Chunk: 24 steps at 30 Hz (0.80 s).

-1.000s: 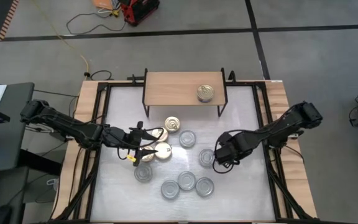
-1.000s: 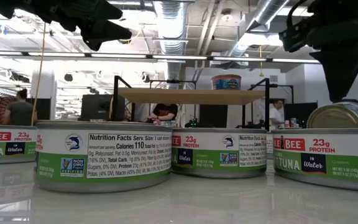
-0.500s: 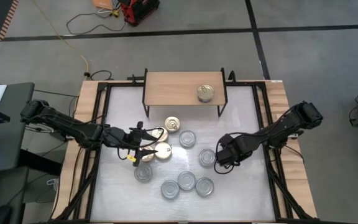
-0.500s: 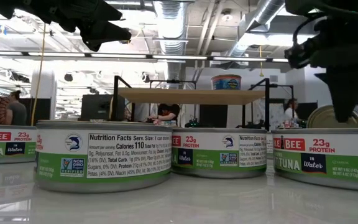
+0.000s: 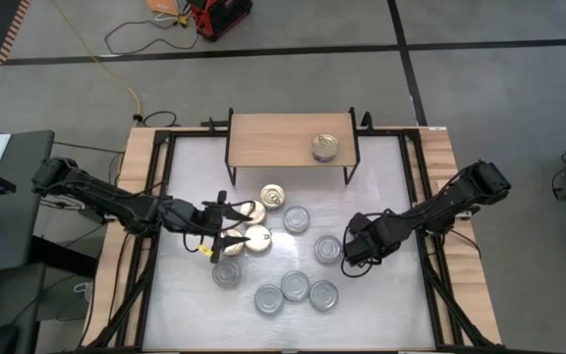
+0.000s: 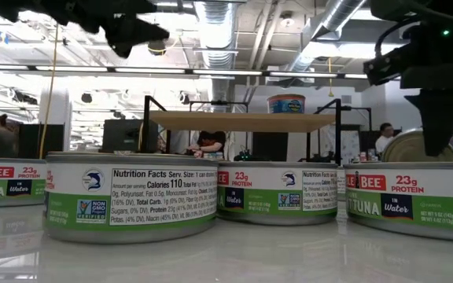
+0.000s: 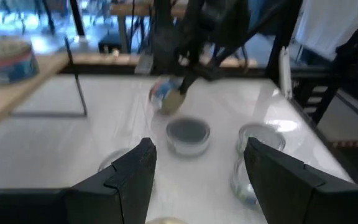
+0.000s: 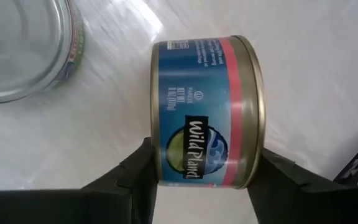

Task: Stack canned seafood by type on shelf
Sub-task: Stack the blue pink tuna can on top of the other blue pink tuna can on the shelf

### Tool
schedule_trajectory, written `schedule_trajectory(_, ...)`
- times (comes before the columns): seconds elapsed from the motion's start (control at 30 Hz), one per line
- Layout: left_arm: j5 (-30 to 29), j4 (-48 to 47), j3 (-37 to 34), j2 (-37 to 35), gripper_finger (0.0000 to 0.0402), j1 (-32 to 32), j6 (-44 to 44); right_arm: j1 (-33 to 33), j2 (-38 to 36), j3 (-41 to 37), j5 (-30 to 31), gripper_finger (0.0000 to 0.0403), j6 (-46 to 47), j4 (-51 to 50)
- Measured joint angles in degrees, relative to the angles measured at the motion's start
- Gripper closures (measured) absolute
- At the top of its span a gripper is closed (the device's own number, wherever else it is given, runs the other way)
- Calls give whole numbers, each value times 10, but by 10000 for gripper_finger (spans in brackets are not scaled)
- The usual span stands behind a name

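Observation:
The shelf [image 5: 283, 138] stands at the table's far side with one tin [image 5: 325, 147] on its board. Loose tins lie mid-table: gold-lidded ones [image 5: 274, 196] and silver-lidded ones [image 5: 296, 218]. My right gripper [image 8: 204, 171] points steeply down and is shut on a blue-and-red labelled tin [image 8: 207, 112] that is turned on its side, beside a silver-lidded tin [image 8: 23, 50]. In the low view its gold lid [image 6: 407, 145] faces the near edge. My left gripper [image 5: 226, 229] hovers open and level above the gold tins, with nothing between its fingers. My right gripper pinches the blue-and-red tin between its two fingers, one on the gold-rimmed flat end [image 8: 258, 155] and one on the opposite flat end [image 8: 156, 155]. The fingers come from above, slanting down. The tin's label wall faces up; whether its lower edge rests on the table is hidden.
Several silver-lidded tins [image 5: 295, 286] cluster toward the near edge, in the open space between both arms. Large green-labelled tuna tins [image 6: 132, 196] fill the low view's foreground. The table's black frame rails [image 5: 425, 246] run along both sides. People show in the room behind the shelf.
My right gripper has come down around the tilted blue-and-red tin. In the low view the tin's gold lid now faces the near edge more squarely than before.

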Motion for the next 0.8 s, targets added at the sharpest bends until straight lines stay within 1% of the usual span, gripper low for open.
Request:
schedule_trajectory(0.07,18,64,-15,0,168,-6,15,7,0,0,11,184,-10,-3)
schedule_trajectory(0.17,47,160,-44,7,168,-10,26,20,0,13,43,184,-18,-33)
schedule_trajectory(0.23,56,187,-60,7,168,-9,17,30,0,30,70,184,-32,-56)
schedule_trajectory(0.33,54,184,-64,7,168,-9,-3,48,0,60,138,184,-69,-87)
schedule_trajectory(0.43,59,180,-64,7,168,-9,-22,66,0,90,211,184,-117,-99)
schedule_trajectory(0.53,59,173,-63,6,168,-9,-35,78,0,118,270,184,-180,-97)
schedule_trajectory(0.8,77,134,-63,6,168,-9,-67,83,0,179,422,184,-328,-95)
